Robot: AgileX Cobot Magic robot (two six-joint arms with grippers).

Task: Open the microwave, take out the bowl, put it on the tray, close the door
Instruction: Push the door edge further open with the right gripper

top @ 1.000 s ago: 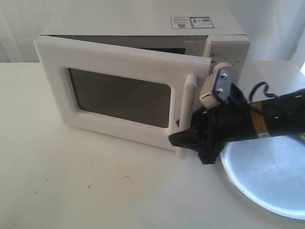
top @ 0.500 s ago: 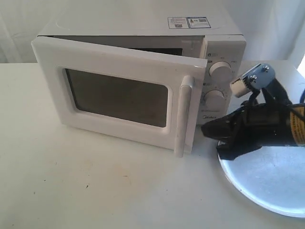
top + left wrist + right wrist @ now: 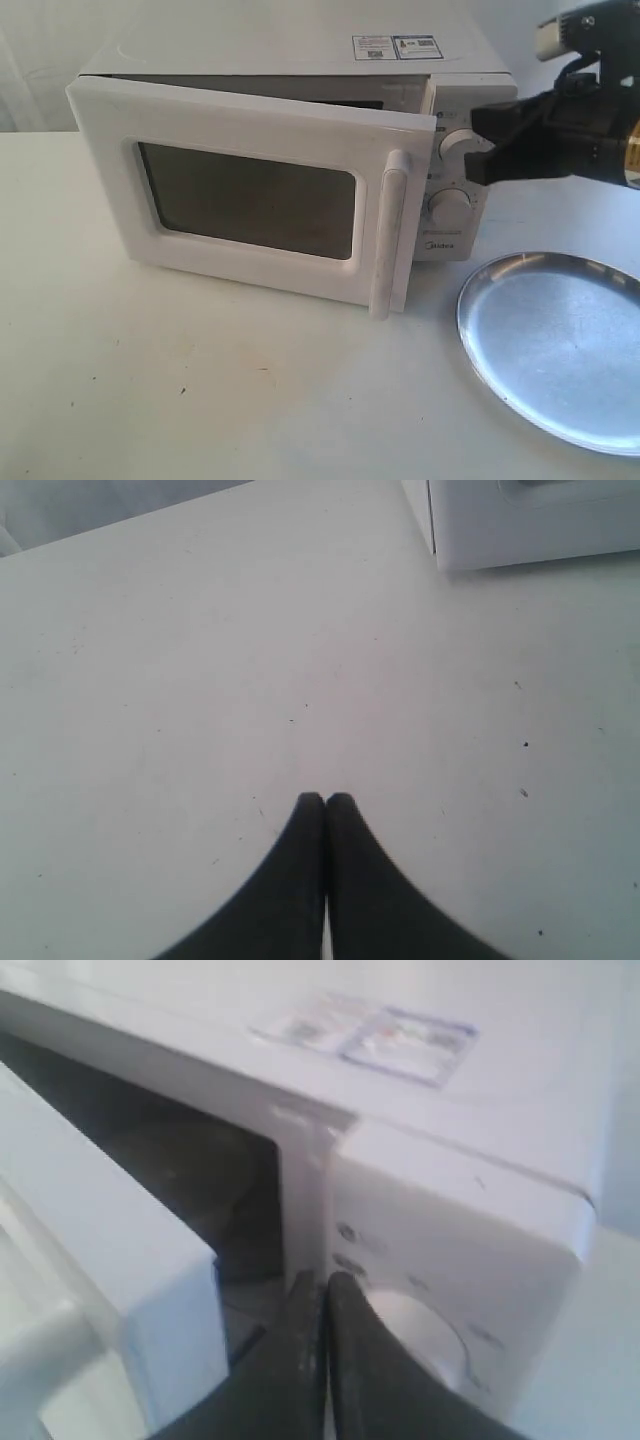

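The white microwave (image 3: pixel 300 55) stands at the back of the table, its door (image 3: pixel 250 200) swung partly open with the bar handle (image 3: pixel 386 235) at its free edge. My right gripper (image 3: pixel 482 145) is shut and empty, raised in front of the upper dial (image 3: pixel 456 145); in the right wrist view its tips (image 3: pixel 322 1282) sit by the dial (image 3: pixel 420 1335) and the door gap. The silver tray (image 3: pixel 560 345) lies at the right. No bowl shows. My left gripper (image 3: pixel 325 800) is shut over bare table, with a microwave corner (image 3: pixel 500 530) beyond it.
The white table (image 3: pixel 200 390) carries a few dark specks. A pale curtain hangs behind the microwave. Stickers (image 3: pixel 398 47) lie on the microwave's top. The lower dial (image 3: pixel 449 205) sits below the upper one.
My right gripper left the door handle, swung right and rose to the upper dial's height. The door stays partly open. The left arm has not visibly moved.
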